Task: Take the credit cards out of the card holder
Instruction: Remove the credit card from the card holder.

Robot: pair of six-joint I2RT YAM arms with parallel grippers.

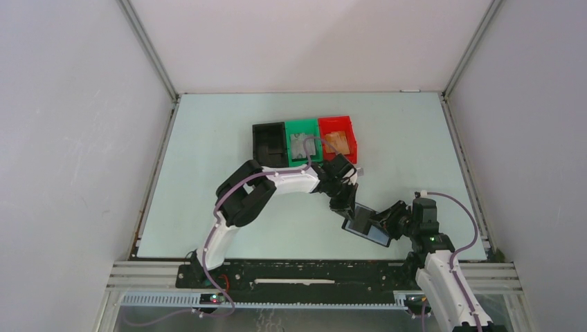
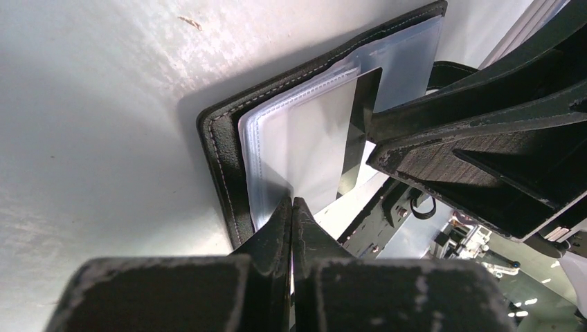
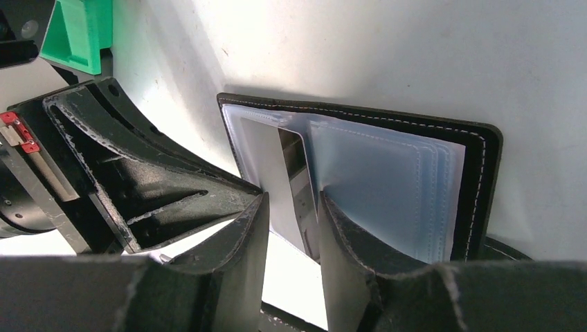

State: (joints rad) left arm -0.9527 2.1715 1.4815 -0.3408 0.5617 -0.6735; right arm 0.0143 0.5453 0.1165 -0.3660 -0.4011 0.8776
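The black card holder [image 1: 365, 226] lies open at the table's near right, its clear sleeves [image 3: 387, 187] showing. My left gripper [image 1: 344, 203] is shut [image 2: 292, 202] and empty, its tips on a sleeve that a grey-silver card [image 2: 311, 149] stands partly out of. My right gripper [image 1: 384, 220] is open [image 3: 291, 214]. Its jaws stand apart on either side of that card's [image 3: 266, 162] lower end, and one finger [image 3: 360, 242] rests on the sleeves. Other grey cards [image 1: 299, 145] lie in the green bin and orange-tan cards [image 1: 338, 142] in the red bin.
A black bin [image 1: 268, 142], a green bin [image 1: 304, 128] and a red bin [image 1: 346, 124] stand in a row at the table's middle back. The two grippers are close together over the holder. White walls enclose the table on three sides.
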